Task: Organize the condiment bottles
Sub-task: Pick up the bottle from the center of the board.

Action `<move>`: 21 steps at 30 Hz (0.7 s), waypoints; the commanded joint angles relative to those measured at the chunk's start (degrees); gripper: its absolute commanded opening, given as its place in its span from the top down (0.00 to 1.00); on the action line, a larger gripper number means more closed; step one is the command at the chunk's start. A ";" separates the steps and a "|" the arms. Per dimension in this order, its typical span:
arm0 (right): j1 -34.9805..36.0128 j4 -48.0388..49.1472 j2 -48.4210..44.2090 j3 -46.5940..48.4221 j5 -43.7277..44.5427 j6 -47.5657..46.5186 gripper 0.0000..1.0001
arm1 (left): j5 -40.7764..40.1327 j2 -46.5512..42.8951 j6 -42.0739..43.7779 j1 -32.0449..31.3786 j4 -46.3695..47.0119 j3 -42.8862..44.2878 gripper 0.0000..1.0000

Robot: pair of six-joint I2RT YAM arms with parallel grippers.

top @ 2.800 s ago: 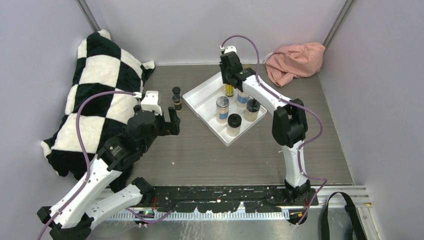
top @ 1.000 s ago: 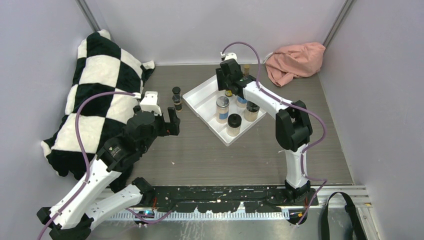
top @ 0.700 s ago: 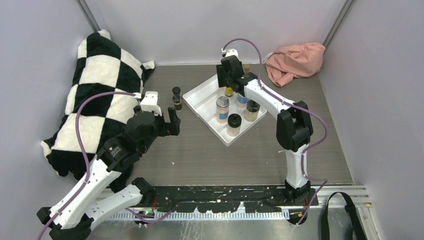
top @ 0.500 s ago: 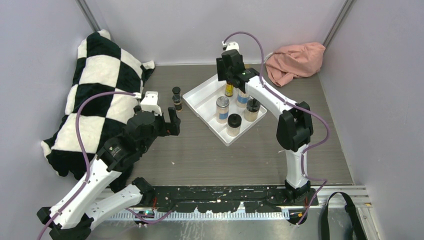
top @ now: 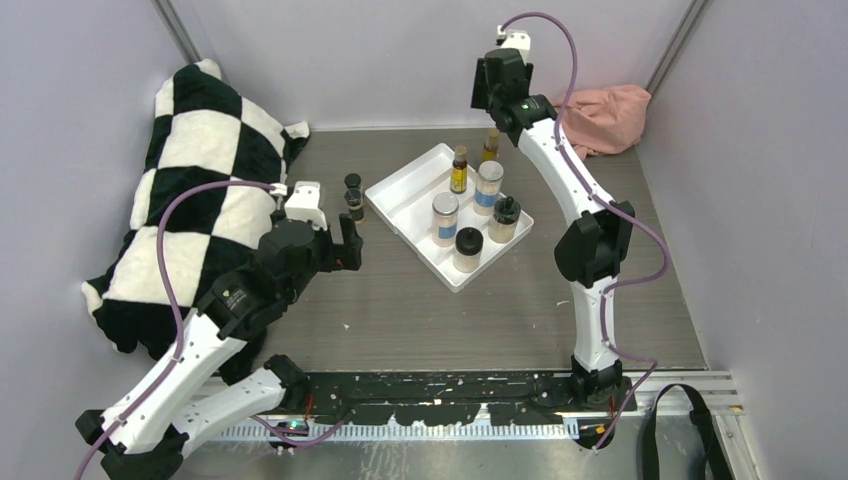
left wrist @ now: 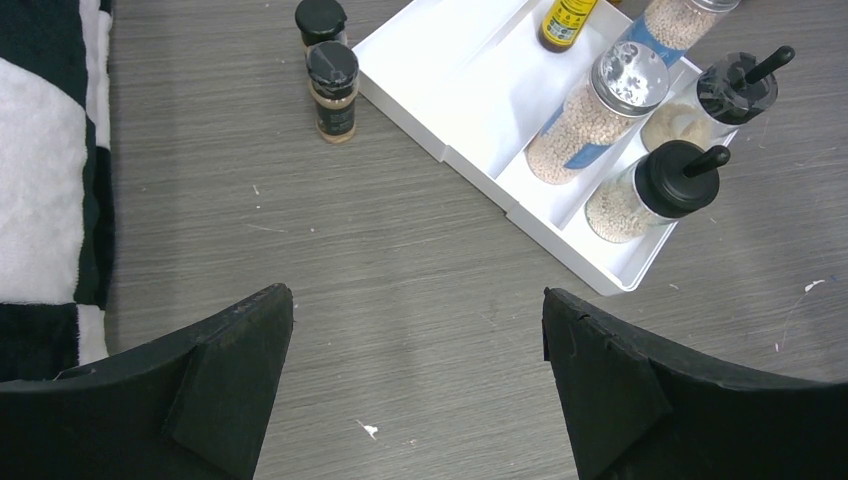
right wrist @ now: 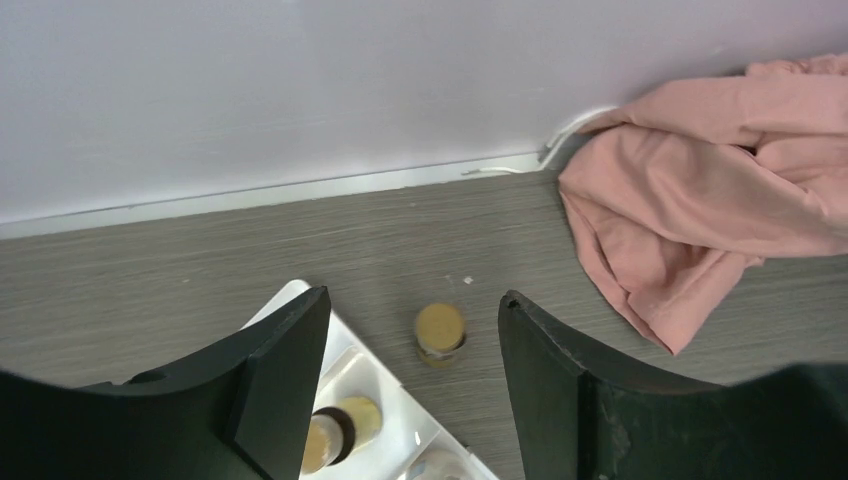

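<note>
Lifting away, jaws apart, the right gripper (right wrist: pixel 412 305) is leaving one amber bottle (top: pixel 459 168) in the tray (top: pixel 403 202); its twin (right wrist: pixel 439 332) is waiting outside.

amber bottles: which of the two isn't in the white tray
The amber bottle standing on the table just beyond the tray's far edge, nearer the pink cloth; the other one stands inside the tray.

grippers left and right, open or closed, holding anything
Left gripper: open, holding nothing.
Right gripper: open, holding nothing; the slim amber bottle with a tan cap stands below, between its fingers.
</note>
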 commanded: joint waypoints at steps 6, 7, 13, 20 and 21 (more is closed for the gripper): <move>-3.16 -5.45 5.38 2.67 -1.77 4.57 0.32 | -0.10 0.97 0.61 -0.03 2.24 1.93 0.05; -3.25 -5.14 5.48 2.04 -2.37 4.68 0.32 | -0.03 1.10 0.61 -0.04 2.38 1.84 0.04; -3.32 -4.24 6.24 0.08 -3.71 5.29 0.32 | 0.17 2.12 0.70 -0.04 2.74 1.93 0.04; -3.50 -2.58 5.69 -3.57 -4.11 5.66 0.32 | 0.11 2.30 0.36 -0.05 2.85 1.85 0.04; -3.64 -2.18 5.71 -4.12 -4.20 5.74 0.32 | 0.12 2.21 0.31 -0.03 2.88 1.87 0.04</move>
